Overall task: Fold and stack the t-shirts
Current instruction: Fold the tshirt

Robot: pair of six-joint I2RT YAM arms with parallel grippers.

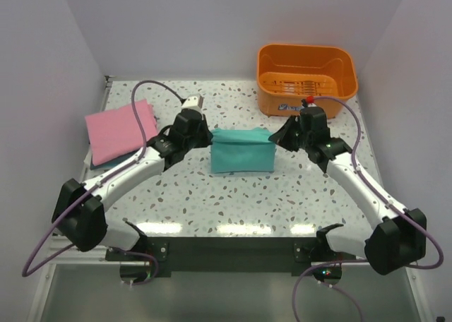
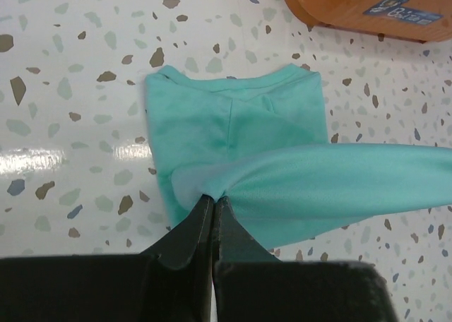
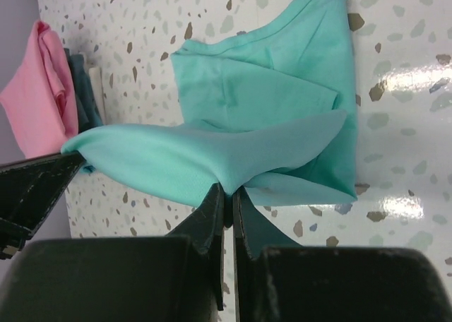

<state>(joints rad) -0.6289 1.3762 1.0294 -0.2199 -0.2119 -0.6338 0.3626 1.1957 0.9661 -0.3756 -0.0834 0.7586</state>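
blue label (image 2: 400,10) on orange basket (image 2: 332,4), wording seemingly unreadable

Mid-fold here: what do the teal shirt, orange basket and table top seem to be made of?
Teal shirt: soft matte knit cloth, probably cotton jersey; it drapes and creases, with a stitched collar seam.
Orange basket: rigid moulded plastic, slightly glossy, slotted inside.
Table top: hard, glossy, terrazzo-look speckle; glare shows the sheen, but stone or laminate cannot be told.

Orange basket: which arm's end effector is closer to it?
Right. The right end effector grips the teal shirt at the end nearest the basket; the left end effector grips the opposite end, farther away.
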